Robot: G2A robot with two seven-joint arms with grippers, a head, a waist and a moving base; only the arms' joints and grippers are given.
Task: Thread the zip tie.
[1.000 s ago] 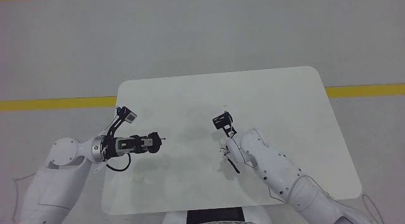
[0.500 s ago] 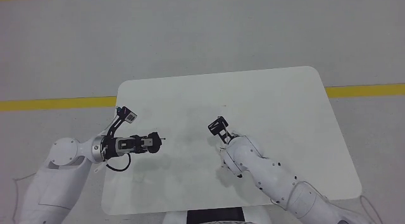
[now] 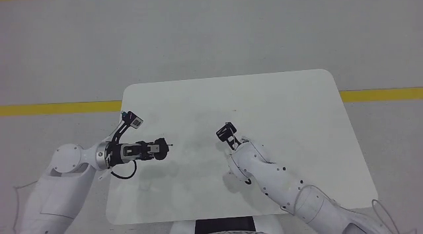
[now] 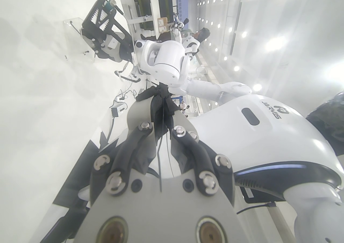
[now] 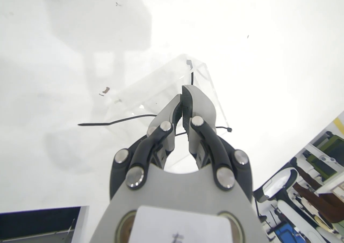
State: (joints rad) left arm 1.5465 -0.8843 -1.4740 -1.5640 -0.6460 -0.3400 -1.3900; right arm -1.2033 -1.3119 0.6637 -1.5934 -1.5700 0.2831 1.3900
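— Where is the zip tie?

— The zip tie (image 5: 191, 73) is a thin black strip pinched in the right gripper (image 5: 182, 93), whose jaws are pressed together on it. The free part runs from the tips of the jaws to its small square head. The head sits at a top corner of a clear stand (image 5: 150, 85). I cannot tell whether the head touches the stand or passes through anything there.

— And where is the stand?

— It stands on the white worktop (image 3: 297, 102), about midway between the left and right edges, with the right arm's end directly over it.

— Is anything else by the stand?

— Yes, a second zip tie (image 5: 121, 120), also black. It lies low across the stand, with its pointed tail out on one side and its head out on the other. Its middle is hidden behind the jaws. I cannot tell whether it rests on the stand's base or on the worktop itself.

— What about the other arm?

— The left gripper (image 3: 165, 147) hangs over the worktop near the left edge, well apart from the stand, and points toward the middle. Its jaws are closed on a thin black strand (image 4: 160, 169), which runs back between the fingers toward the wrist. There is a dark bunch at the tips, but I cannot make out what it is.
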